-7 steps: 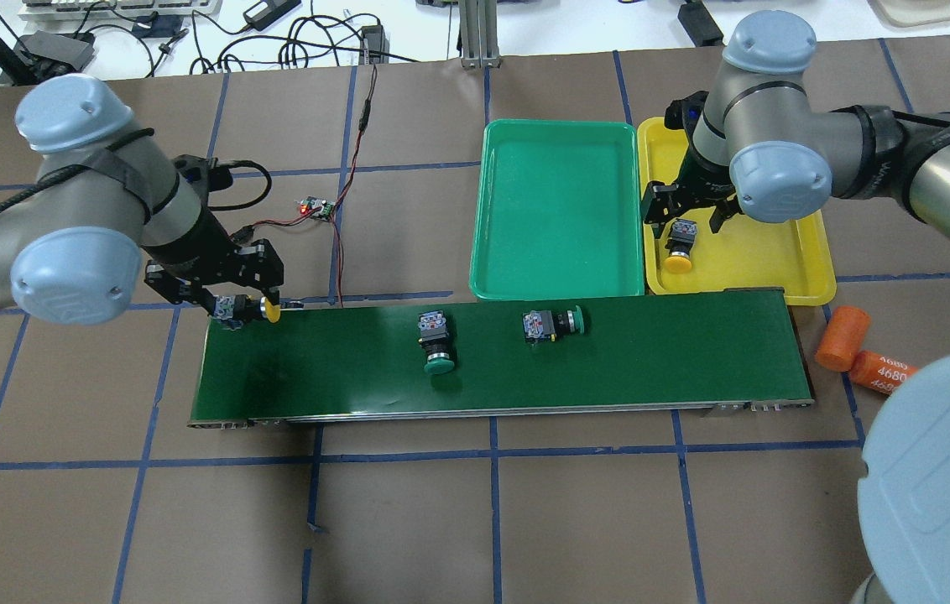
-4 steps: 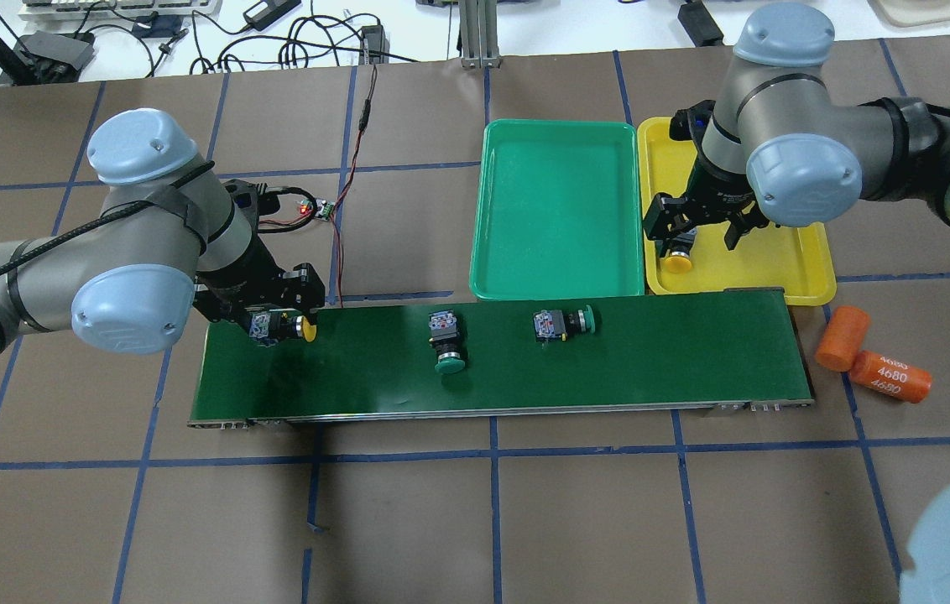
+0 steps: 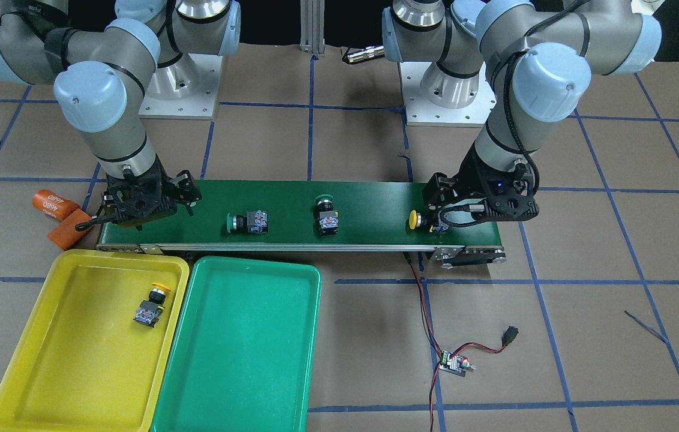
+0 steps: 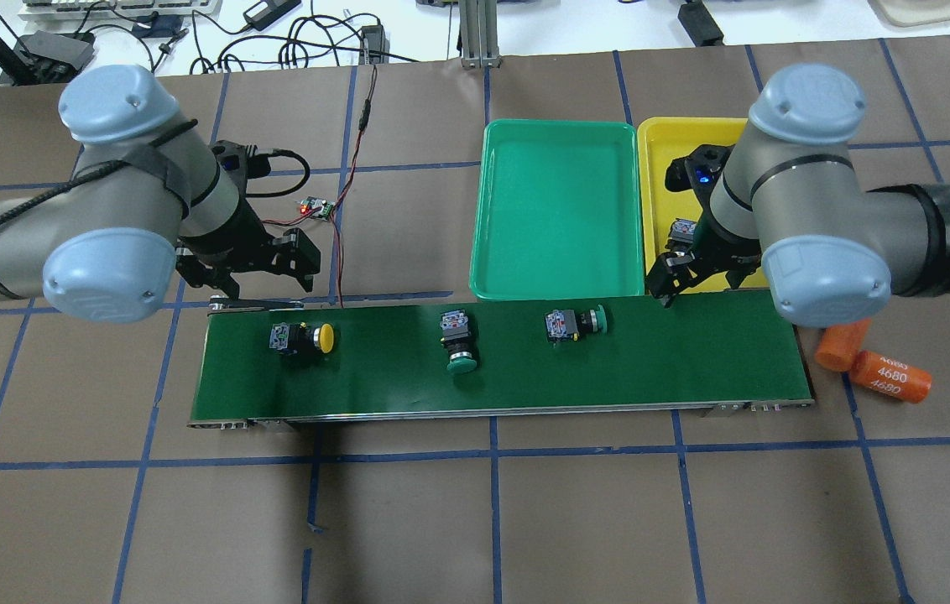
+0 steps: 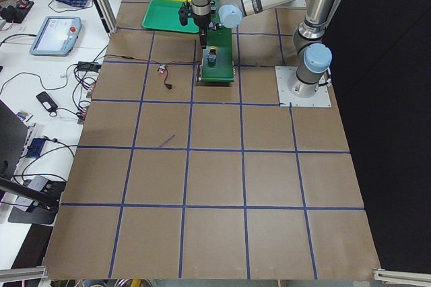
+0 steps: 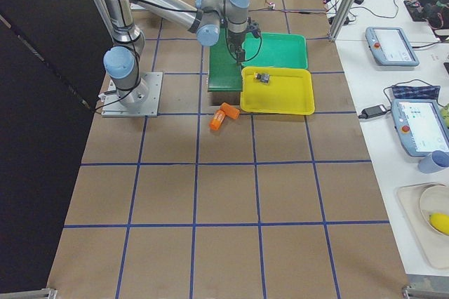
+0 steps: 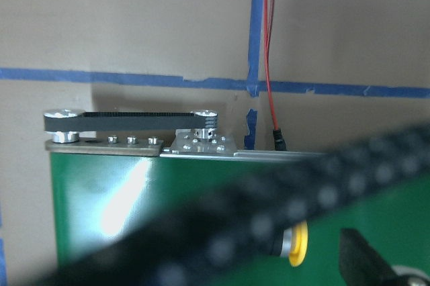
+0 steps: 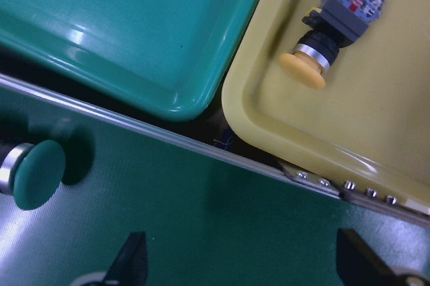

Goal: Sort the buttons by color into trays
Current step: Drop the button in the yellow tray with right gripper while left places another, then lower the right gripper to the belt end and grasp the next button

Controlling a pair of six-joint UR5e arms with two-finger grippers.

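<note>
Pincer status: right pincer and left pincer both spread, empty. Right should straddle green button, right of centre, squarely across its body.

Six cameras, one table
Overhead and front face each other; sides distant; wrists close; all share the belt.

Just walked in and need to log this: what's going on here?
Two arms are sorting push-buttons into colour-matched trays. One yellow button lies in the yellow tray; the green tray holds nothing. A second yellow button and two green buttons lie on the conveyor belt. The left gripper and right gripper hover open and empty at its opposite ends.
</note>
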